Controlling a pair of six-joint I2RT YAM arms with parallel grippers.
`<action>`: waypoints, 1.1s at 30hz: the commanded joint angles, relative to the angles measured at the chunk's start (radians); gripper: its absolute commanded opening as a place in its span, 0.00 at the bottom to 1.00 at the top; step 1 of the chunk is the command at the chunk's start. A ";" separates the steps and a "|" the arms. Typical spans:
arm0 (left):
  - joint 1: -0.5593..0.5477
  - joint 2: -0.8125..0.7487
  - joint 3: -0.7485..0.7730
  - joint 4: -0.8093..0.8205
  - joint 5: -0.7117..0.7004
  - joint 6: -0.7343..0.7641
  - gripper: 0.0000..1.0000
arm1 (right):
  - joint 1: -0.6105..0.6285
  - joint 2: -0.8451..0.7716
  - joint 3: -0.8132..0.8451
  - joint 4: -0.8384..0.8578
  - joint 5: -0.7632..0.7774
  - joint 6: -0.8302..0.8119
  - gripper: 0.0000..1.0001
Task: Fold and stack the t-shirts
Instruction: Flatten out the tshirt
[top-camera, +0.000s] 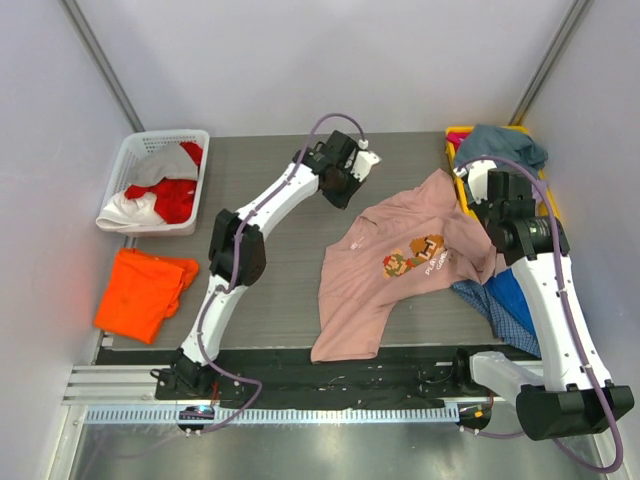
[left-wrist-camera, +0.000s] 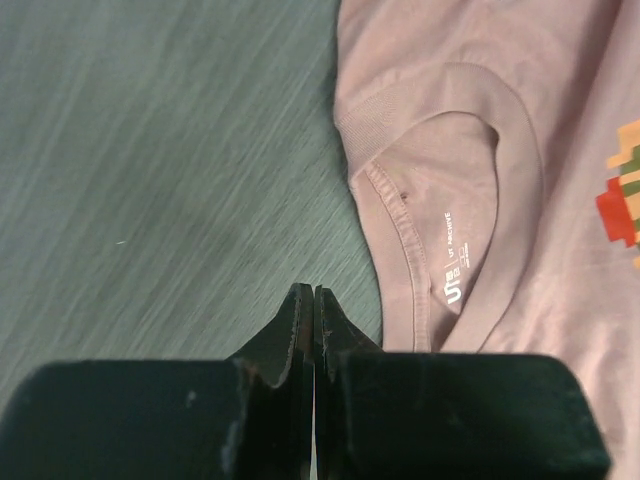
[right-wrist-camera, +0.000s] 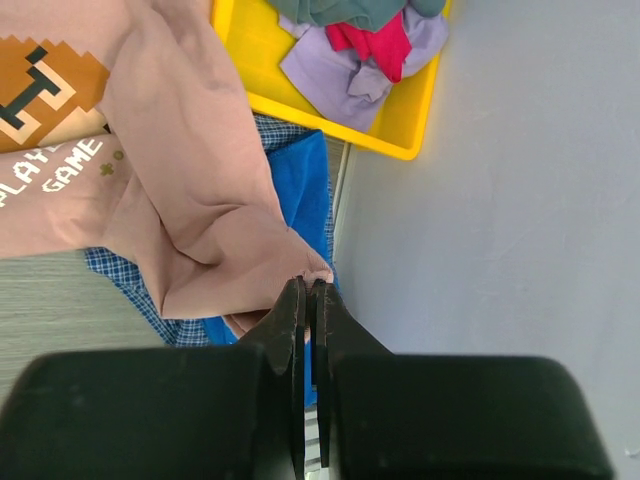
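Observation:
A large dusty-pink t-shirt (top-camera: 400, 262) with a pixel-game print lies spread but rumpled on the grey table, collar toward the far side. My left gripper (left-wrist-camera: 313, 290) is shut and empty. It hovers over bare table just left of the shirt's collar (left-wrist-camera: 440, 200). My right gripper (right-wrist-camera: 307, 283) is shut on the pink t-shirt's (right-wrist-camera: 190, 200) right edge, with a fold of fabric pinched at its tips. A bright orange t-shirt (top-camera: 143, 290) lies folded at the table's left edge.
A white basket (top-camera: 135, 150) at the far left holds red and white clothes. A yellow bin (top-camera: 458, 135) at the far right holds grey-teal, lilac and red garments. Blue and checked cloth (top-camera: 505, 300) lies under the pink shirt's right side, close to the right wall (right-wrist-camera: 520, 200).

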 joint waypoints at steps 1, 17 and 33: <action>-0.040 0.038 0.021 -0.007 -0.022 0.022 0.03 | -0.003 -0.009 0.036 0.025 -0.032 0.035 0.01; -0.044 0.125 0.087 0.039 0.071 0.042 0.76 | -0.003 -0.041 -0.005 0.027 -0.071 0.069 0.01; -0.050 0.221 0.104 0.085 0.108 0.050 0.73 | -0.002 -0.078 -0.015 -0.001 -0.115 0.083 0.01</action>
